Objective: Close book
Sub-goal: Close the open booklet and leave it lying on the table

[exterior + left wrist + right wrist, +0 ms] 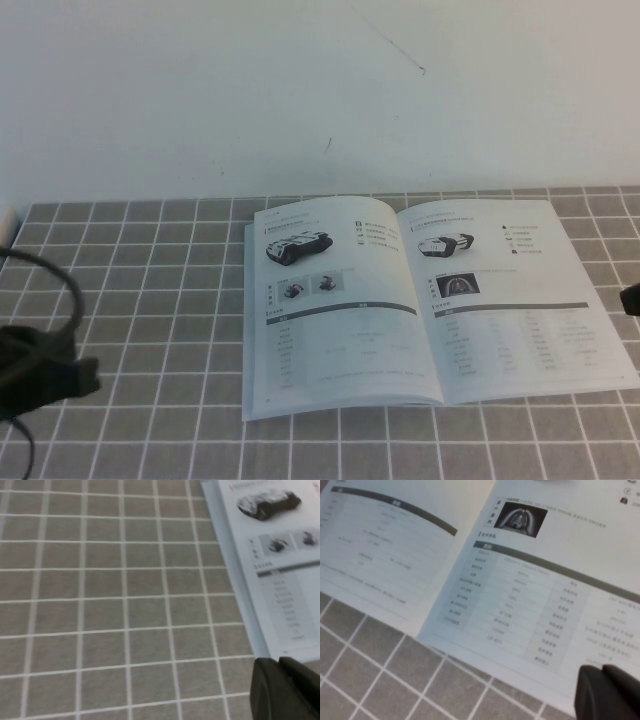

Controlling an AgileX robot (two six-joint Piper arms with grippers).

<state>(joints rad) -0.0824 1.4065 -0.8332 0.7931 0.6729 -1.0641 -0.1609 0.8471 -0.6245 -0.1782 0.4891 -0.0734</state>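
Observation:
An open book (400,310) lies flat on the grey checked tablecloth, its white pages showing photos and tables. My left gripper (85,380) hovers at the table's left side, well away from the book's left edge. In the left wrist view its dark fingers (280,662) are shut with nothing between them, and the book's left page (280,580) lies just beyond. My right gripper (632,298) shows only as a dark tip at the right edge, beside the book's right page. In the right wrist view it (601,670) is shut and empty above the right page (520,580).
The checked tablecloth (150,300) covers the whole table, with a white wall (300,90) behind it. A black cable (60,275) loops over the left arm near the table's left edge.

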